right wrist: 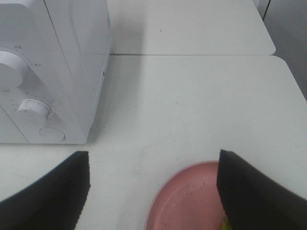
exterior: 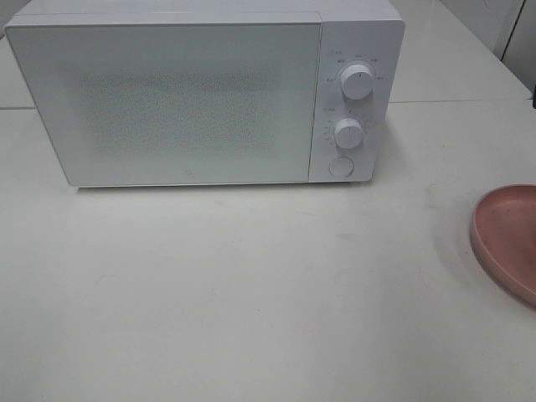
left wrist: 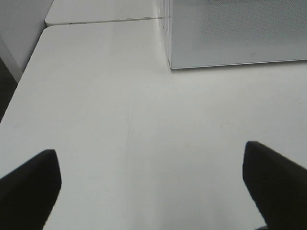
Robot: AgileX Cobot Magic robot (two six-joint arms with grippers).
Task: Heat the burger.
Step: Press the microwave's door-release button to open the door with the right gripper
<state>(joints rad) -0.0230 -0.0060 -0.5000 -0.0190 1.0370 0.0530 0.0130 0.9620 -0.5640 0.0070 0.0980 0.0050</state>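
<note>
Spanning all views, the white worktop carries every item. A seam runs across it behind the microwave.

The white microwave stands at the rear of the worktop, left of centre in the high view. Its door is closed. The control panel is on the right side of its front.

The round pink plate rests on the worktop at the right edge of the high view, well apart from the microwave and cut off by the frame.

Left end effector: fingers spread wide, gripping nothing. It hangs over bare worktop, with the lower left corner of the microwave ahead of it.

Right end effector: fingers spread wide, gripping nothing. It hangs over the near rim of the plate. The plate lies under the gap between the fingers, closer to the finger that is farther from the microwave.

The burger shows only as a small yellow-green sliver on the plate in the right wrist view, just beside the inner edge of that same finger. The rest is hidden by the finger and the frame edge. There is no contact between finger and burger.

Control panel: upper knob, lower knob, round button below them.
</note>
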